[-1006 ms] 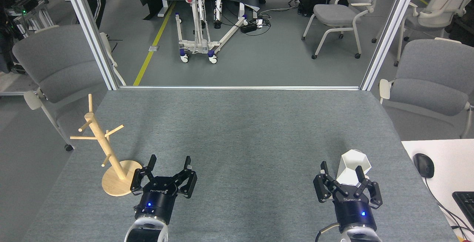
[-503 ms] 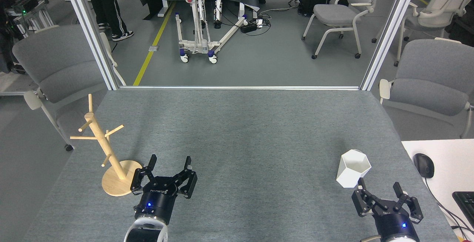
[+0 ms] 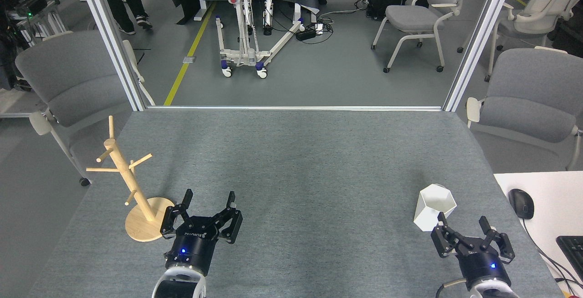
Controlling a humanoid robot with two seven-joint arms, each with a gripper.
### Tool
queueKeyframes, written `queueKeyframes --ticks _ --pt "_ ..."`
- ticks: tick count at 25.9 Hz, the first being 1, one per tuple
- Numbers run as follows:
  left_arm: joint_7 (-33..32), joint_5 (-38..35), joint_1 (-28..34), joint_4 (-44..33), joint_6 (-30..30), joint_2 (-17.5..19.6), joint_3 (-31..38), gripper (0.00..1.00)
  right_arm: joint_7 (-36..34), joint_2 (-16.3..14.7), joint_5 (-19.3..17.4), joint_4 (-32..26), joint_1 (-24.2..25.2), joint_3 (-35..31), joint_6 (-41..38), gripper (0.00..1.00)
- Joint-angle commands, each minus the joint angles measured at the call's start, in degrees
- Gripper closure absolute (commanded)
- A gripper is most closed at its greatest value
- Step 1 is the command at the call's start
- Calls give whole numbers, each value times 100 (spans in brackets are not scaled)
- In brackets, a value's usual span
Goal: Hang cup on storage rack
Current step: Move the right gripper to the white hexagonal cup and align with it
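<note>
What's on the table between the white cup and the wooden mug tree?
From the head view, only the left gripper, open beside the mug tree. Onward to the cup, just bare grey table.

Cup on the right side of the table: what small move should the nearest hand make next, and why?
Probably ease the right hand forward and slightly left around the cup. The hand is open just short of the cup, which stands free on the table, far from the rack.

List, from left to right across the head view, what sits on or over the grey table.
storage rack → left gripper → cup → right gripper
</note>
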Motion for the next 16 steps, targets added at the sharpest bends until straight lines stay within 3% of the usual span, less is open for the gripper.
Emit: queueKeyframes --ticks 1,16 --pt "-1 0 0 9 2 6 0 1 -7 -4 -7 186 -175 18 -142 1" --pt "-1 -9 17 35 2 15 0 1 -51 -12 -51 195 -122 -35 -1003 1"
